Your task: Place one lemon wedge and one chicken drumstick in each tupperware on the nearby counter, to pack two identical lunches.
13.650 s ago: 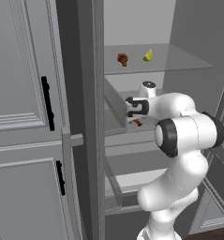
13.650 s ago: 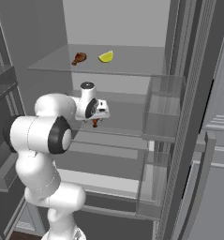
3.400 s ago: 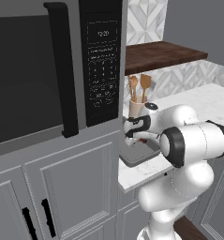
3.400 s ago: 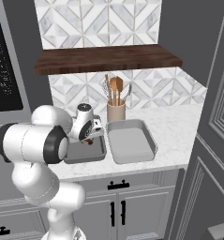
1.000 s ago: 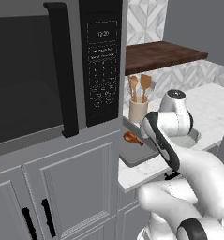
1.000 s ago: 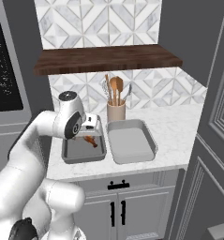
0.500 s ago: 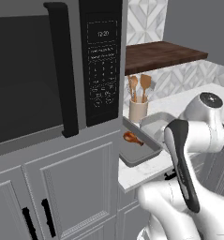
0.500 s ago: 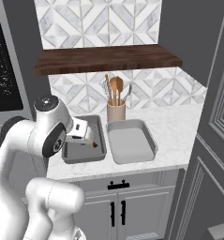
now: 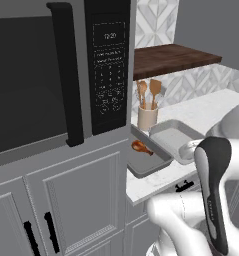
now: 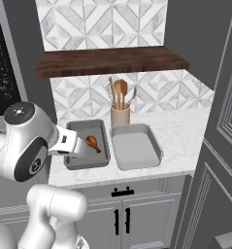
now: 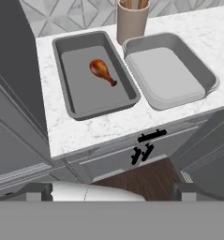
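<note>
chicken drumstick [image 11: 102, 71] lies upper centre in darker tupperware [image 11: 76, 103], long axis diagonal; lighter tupperware [image 11: 197, 70] right; jaw state unclear.

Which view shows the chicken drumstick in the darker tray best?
The hand view: the chicken drumstick lies unobstructed, seen from above in the darker tray. The right base view shows it smaller beside the arm; the left base view shows it small and oblique.

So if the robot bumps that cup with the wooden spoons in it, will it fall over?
It might. The utensil cup is tall and narrow, and the wooden spoons stick up well above its rim, so it looks top-heavy and apt to tip. It stands right behind the two trays, the darker tray and the lighter tray, so they might catch it if it falls forward.
</note>
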You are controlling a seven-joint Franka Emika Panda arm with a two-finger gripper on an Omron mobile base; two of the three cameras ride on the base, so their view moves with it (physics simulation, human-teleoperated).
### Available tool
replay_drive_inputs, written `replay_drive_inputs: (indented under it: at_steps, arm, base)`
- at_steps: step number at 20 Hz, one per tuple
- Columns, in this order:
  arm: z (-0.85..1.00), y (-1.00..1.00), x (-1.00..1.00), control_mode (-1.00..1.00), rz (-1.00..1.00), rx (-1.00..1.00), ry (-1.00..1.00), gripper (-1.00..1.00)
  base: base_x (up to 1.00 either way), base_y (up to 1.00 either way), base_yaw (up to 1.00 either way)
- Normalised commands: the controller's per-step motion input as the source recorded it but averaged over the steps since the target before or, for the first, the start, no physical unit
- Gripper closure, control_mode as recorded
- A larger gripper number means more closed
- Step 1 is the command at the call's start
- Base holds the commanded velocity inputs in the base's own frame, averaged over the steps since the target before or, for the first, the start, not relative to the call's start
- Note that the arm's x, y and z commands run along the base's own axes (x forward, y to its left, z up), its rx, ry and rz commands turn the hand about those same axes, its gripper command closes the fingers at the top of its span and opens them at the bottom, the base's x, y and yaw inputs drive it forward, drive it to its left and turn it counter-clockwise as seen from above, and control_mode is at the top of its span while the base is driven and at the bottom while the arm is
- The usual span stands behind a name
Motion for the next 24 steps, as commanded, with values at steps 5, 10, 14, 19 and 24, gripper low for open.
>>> replay_drive_inputs:
  at_steps: [5, 10, 14, 19, 24]
  arm:
    - [0.0, 0.0, 0.0, -1.0, 0.0, 0.0, 0.0, -1.0]
    - [0.0, 0.01, -0.04, 1.0, 0.0, 0.0, 0.0, -1.0]
    - [0.0, 0.0, 0.0, 1.0, 0.0, 0.0, 0.0, -1.0]
    - [0.0, 0.0, 0.0, 1.0, 0.0, 0.0, 0.0, -1.0]
    - [0.0, 0.0, 0.0, 1.0, 0.0, 0.0, 0.0, -1.0]
  base:
    - [0.0, 0.0, 0.0]
    - [-0.51, 0.2, 0.06]
    - [-0.98, 0.78, -0.15]
    - [-0.6, 0.68, -0.53]
    - [-0.29, 0.31, -0.74]
